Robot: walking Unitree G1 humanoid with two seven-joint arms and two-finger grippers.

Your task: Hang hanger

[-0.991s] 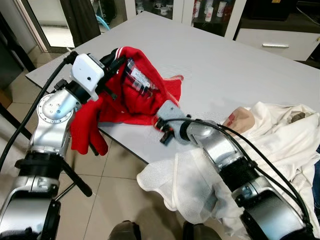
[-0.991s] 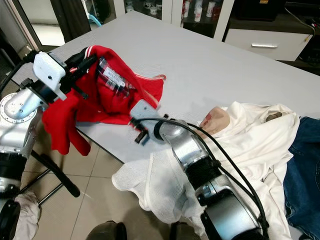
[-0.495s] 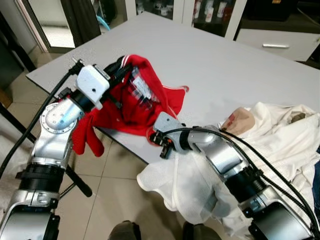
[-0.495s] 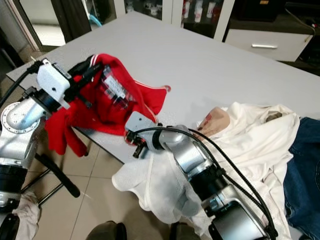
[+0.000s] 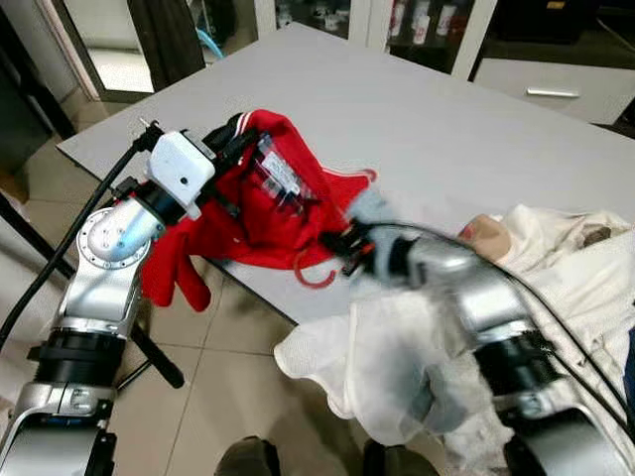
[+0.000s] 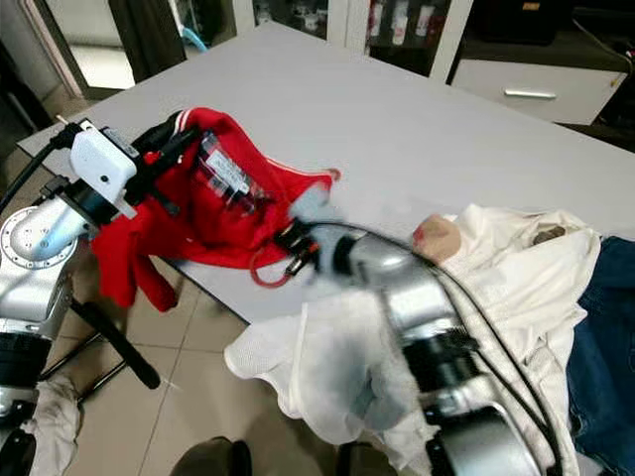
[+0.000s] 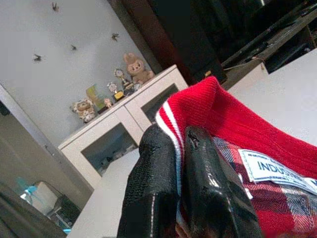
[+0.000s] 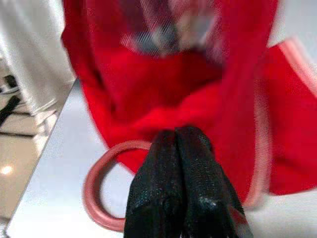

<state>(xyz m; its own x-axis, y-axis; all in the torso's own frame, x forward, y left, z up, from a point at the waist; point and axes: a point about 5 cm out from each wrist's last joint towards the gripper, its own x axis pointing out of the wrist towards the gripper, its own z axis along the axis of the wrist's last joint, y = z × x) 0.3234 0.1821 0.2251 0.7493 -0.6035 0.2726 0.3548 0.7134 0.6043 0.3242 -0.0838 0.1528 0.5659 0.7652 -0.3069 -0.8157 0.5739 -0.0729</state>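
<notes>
While the left gripper (image 7: 181,198) pinches the striped collar of the red sweater (image 5: 288,203) between its two fingers and lifts it above the table (image 5: 417,109), the right gripper (image 8: 183,198) has its fingers pressed together at the sweater's lower edge, on the hanger's hook (image 5: 316,272), a red ring near the table's front edge. Beside the right arm lies a white garment (image 5: 556,248), partly hanging over the edge.

Far tabletop (image 5: 417,109) open; red garment (image 5: 268,193), white clothes (image 5: 556,258) crowd near edge.
</notes>
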